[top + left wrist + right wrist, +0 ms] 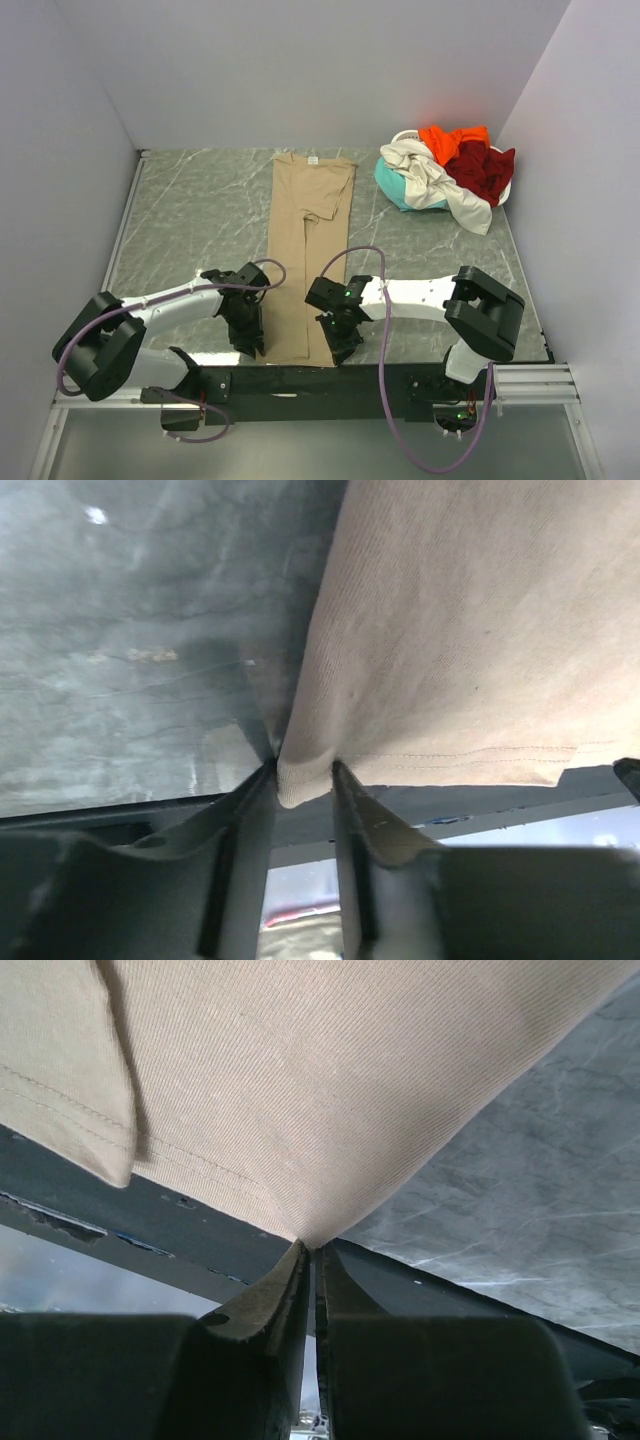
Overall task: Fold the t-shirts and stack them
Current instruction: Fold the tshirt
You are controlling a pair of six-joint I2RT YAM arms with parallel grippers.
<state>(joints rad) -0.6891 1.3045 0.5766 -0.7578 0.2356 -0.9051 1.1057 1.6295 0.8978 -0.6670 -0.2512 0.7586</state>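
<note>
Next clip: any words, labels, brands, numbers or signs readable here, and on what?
No text can be read.
The tan t-shirt has a small white neck tag, too small to read.
No print shows on the heaped shirts or the table.

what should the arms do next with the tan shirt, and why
Probably close the left gripper fully on the near hem corner of the tan t-shirt: the right gripper is shut on its corner, while cloth sits between the left jaws without a clear pinch.
</note>
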